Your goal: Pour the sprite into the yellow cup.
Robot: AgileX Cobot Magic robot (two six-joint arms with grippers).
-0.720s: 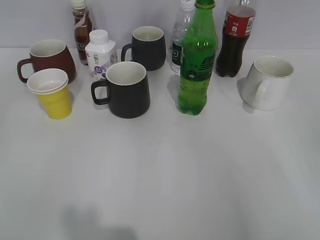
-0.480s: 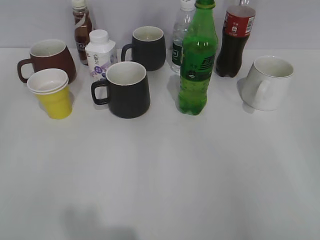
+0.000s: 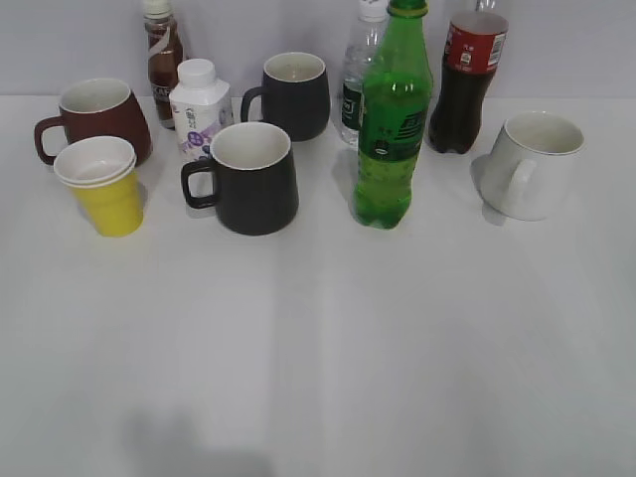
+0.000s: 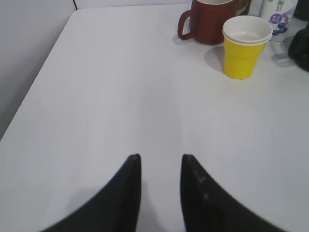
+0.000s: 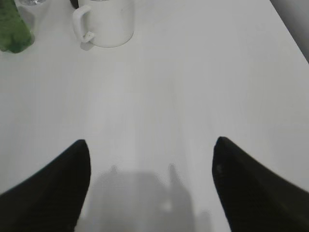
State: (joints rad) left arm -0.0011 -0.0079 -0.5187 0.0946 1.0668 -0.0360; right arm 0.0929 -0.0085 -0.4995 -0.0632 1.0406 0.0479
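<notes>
The sprite (image 3: 393, 119), a tall green bottle with a green cap, stands upright in the middle right of the exterior view; its base shows in the right wrist view (image 5: 12, 29) at the top left. The yellow cup (image 3: 104, 185) stands at the left, in front of a dark red-brown mug (image 3: 94, 114); it also shows in the left wrist view (image 4: 244, 48). My left gripper (image 4: 159, 158) is open with a narrow gap, empty, over bare table well short of the cup. My right gripper (image 5: 150, 142) is wide open and empty. Neither gripper shows in the exterior view.
Two black mugs (image 3: 253, 179) (image 3: 293, 94) stand between cup and sprite. A white mug (image 3: 532, 164) is at the right, also in the right wrist view (image 5: 106, 21). A cola bottle (image 3: 467, 79), a water bottle (image 3: 356, 84), a white milk bottle (image 3: 199, 104) and a brown drink bottle (image 3: 162, 55) stand at the back.
</notes>
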